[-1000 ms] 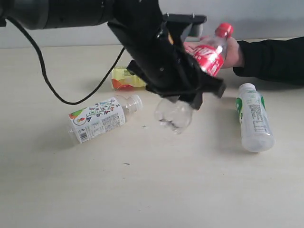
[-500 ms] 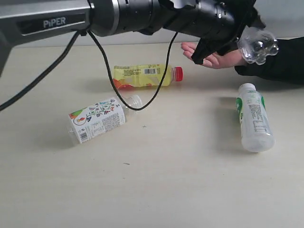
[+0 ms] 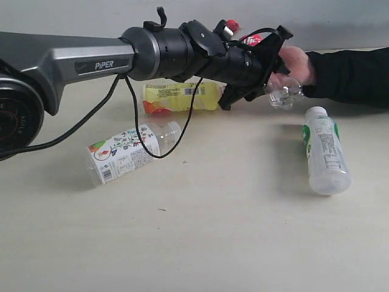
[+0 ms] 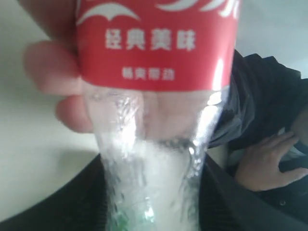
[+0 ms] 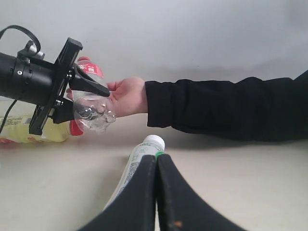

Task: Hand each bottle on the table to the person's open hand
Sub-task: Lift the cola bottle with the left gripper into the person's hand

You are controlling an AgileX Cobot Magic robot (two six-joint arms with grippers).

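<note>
Red-label bottle (image 3: 283,95), at one o'clock over the table (image 3: 213,231), clamped in the left pincer (image 5: 86,101) against the person's hand (image 3: 298,64); releasing before that hand grips could drop it; right pincer (image 5: 156,161) closed, empty

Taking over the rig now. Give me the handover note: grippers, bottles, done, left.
Left gripper: shut on the clear plastic bottle with red label and red cap, in the person's hand; fingers wrap it, not yet released.
Right gripper: shut, empty, held up well short of the milky-white bottle with green-white label.
Also lying on the pale beige table: yellow bottle with red cap, clear bottle with white floral label.
Left: release, then three bottles.
</note>
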